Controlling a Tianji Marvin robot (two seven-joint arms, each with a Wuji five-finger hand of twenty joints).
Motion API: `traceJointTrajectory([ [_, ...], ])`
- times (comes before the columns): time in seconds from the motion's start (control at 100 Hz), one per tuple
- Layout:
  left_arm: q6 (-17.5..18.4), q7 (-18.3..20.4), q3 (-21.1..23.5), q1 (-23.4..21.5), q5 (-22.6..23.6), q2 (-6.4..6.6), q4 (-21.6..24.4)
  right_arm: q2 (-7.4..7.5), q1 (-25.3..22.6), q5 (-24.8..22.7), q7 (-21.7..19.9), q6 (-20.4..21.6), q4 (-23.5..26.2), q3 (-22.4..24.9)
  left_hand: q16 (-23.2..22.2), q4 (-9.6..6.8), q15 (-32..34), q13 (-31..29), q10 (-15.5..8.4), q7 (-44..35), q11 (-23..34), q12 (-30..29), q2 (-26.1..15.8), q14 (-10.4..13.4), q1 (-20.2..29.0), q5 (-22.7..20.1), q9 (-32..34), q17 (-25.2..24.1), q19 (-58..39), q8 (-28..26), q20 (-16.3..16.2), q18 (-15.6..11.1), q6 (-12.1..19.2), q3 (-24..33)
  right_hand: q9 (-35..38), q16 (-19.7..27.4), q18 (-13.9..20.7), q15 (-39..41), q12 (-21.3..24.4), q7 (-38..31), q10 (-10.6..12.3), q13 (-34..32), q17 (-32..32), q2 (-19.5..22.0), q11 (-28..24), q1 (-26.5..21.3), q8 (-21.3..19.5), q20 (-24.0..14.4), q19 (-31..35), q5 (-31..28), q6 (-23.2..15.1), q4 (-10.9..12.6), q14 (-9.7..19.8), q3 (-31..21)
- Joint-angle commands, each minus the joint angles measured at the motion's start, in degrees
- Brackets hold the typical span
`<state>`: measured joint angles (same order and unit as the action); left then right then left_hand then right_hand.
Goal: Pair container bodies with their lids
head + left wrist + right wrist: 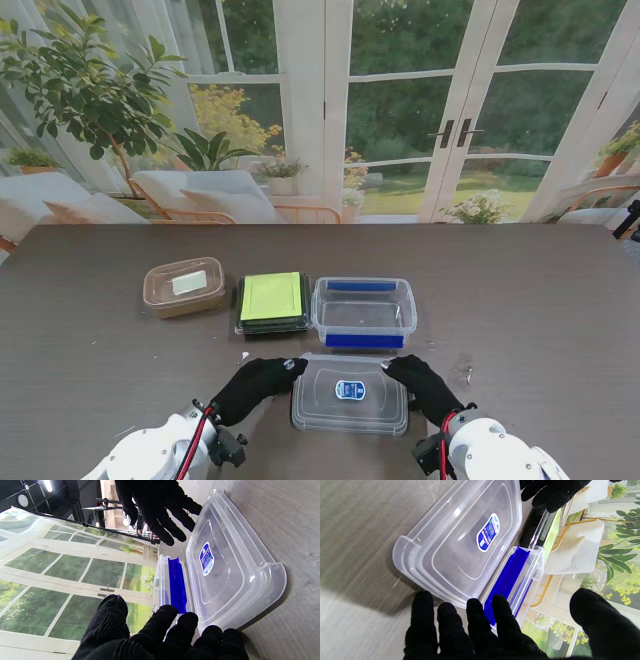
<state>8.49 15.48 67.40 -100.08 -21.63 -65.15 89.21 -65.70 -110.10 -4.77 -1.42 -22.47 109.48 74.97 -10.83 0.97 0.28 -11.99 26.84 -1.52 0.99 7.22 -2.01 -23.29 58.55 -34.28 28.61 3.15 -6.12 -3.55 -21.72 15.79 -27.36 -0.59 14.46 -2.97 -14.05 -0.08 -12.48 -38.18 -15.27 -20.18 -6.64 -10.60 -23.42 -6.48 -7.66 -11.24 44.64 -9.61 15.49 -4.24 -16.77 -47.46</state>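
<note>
Clear lid (351, 394) flat on table, left hand (256, 386), right hand (424, 386) flanking; fingers spread

Bright indoor ceiling light, blurred wrist-view edges.

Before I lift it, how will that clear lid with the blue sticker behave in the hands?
The clear lid looks thin and empty, so probably light. It is wide and shallow, so it may flex when the left hand and right hand squeeze its ends. Its glossy plastic could slip against the knit gloves. It lies flat, so it is unlikely to roll.
</note>
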Motion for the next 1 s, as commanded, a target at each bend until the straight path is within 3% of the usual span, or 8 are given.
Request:
traceJointTrajectory([
  [0.0,-0.4,1.3,0.0,0.0,-0.2,-0.27,-0.2,-0.16,-0.1,-0.3,-0.9,-0.1,-0.1,-0.1,0.0,0.71,1.1,-1.1,-1.1,0.0,0.2,0.5,-0.3,-0.4,0.2,-1.1,0.8,0.4,-0.9,-0.3,-0.3,-1.1,0.1,-0.4,1.0,-0.8,0.5,0.8,-0.6,0.0,2.0,-1.3,3.1,-1.3,0.3,-0.3,-0.7,1.0,-1.0,-1.1,-1.8,-1.0,1.3,-0.5],
  [0.36,-0.8,0.7,0.7,-0.7,0.9,-0.12,1.1,-0.73,-0.9,1.0,1.2,1.1,1.0,0.7,0.0,0.72,1.0,-1.0,-1.2,0.0,0.1,0.5,-0.3,-0.1,0.1,-1.0,0.7,0.4,-0.7,-0.3,-0.4,-1.2,0.3,-0.5,2.5,-1.1,0.2,1.4,-0.7,-0.2,1.7,-2.4,2.2,-2.1,0.1,-0.5,-1.2,0.4,-0.7,-3.0,-3.1,-1.0,1.1,-1.5],
  [0.61,-0.3,0.4,1.8,-1.7,2.7,0.25,2.9,-0.64,-0.8,-0.3,1.2,1.0,1.3,1.1,0.0,0.72,1.1,-1.3,-1.5,0.0,0.1,0.5,-0.3,0.2,0.1,-1.0,0.7,0.5,-0.7,-0.3,-0.5,-1.5,0.5,-0.4,4.3,-1.3,0.0,1.8,-0.8,0.0,1.5,-3.6,1.3,-2.5,-0.1,-0.7,-1.4,-0.1,-0.2,-4.5,-3.8,-1.0,1.2,-2.1],
  [0.72,-0.6,0.2,2.8,-2.4,4.3,0.46,4.0,-0.49,-0.7,-2.8,1.4,1.1,1.2,1.3,-0.6,0.71,1.9,-2.9,-2.1,0.0,0.9,1.1,-0.2,0.8,0.3,-1.1,1.9,1.1,-1.4,-0.3,-1.0,-1.6,1.3,-0.4,8.1,-2.7,-0.5,4.3,-1.3,0.8,1.0,-6.2,-0.1,-3.9,-0.9,-1.3,-1.8,-1.7,2.5,-8.6,-5.1,-0.9,1.0,-3.9],
  [0.79,-0.7,-0.6,3.4,-2.8,6.5,0.6,4.7,-0.3,-0.6,-5.7,1.6,1.3,1.1,1.3,-3.1,0.74,4.0,-6.0,-1.6,-0.2,2.1,3.5,-0.1,0.4,0.5,-1.9,4.7,2.4,-3.9,-0.4,-4.0,-0.7,1.6,-0.4,12.3,-4.7,-1.7,7.9,-1.8,1.4,0.5,-9.8,-2.2,-5.1,-1.7,-2.2,-2.2,-3.4,5.8,-12.2,-6.2,-0.6,0.0,-5.6],
  [0.84,-0.7,-1.3,3.7,-3.1,8.0,0.67,5.2,-0.06,-0.4,-8.3,1.6,1.7,0.9,1.3,-7.2,0.73,6.9,-9.1,-1.2,-0.5,3.6,7.0,0.0,-0.9,0.7,-2.8,8.3,3.8,-6.7,-0.5,-8.5,0.7,1.6,-0.4,16.1,-7.5,-3.1,12.3,-2.5,2.2,0.3,-13.0,-4.3,-6.0,-2.7,-2.8,-2.6,-5.5,9.8,-15.3,-7.3,-0.4,-1.0,-7.1],
  [0.89,-1.0,-1.7,4.1,-3.2,9.3,0.75,5.6,0.27,-0.2,-11.0,1.2,1.9,0.8,1.3,-11.6,0.7,10.2,-11.2,-0.7,-0.8,5.2,10.5,0.1,-2.8,0.8,-3.8,11.8,5.1,-9.4,-0.7,-13.9,2.6,1.4,-0.4,19.9,-10.5,-4.3,17.0,-3.2,2.6,-0.1,-16.7,-7.0,-6.5,-4.0,-3.1,-3.0,-7.8,14.1,-18.7,-8.0,0.0,-1.7,-8.3],
  [0.99,-1.3,-2.0,4.4,-3.2,11.8,0.98,5.8,0.85,0.3,-14.9,0.2,2.3,0.4,1.2,-22.6,0.27,18.0,-14.0,0.0,-1.5,8.5,19.4,-0.1,-6.1,0.0,-5.6,17.5,7.8,-14.0,-1.1,-28.3,5.1,1.3,-0.4,24.5,-17.1,-6.4,28.0,-5.3,3.8,-0.4,-22.3,-12.0,-7.3,-8.2,-3.9,-3.4,-12.9,22.8,-22.7,-9.4,0.8,-3.0,-10.2],
])
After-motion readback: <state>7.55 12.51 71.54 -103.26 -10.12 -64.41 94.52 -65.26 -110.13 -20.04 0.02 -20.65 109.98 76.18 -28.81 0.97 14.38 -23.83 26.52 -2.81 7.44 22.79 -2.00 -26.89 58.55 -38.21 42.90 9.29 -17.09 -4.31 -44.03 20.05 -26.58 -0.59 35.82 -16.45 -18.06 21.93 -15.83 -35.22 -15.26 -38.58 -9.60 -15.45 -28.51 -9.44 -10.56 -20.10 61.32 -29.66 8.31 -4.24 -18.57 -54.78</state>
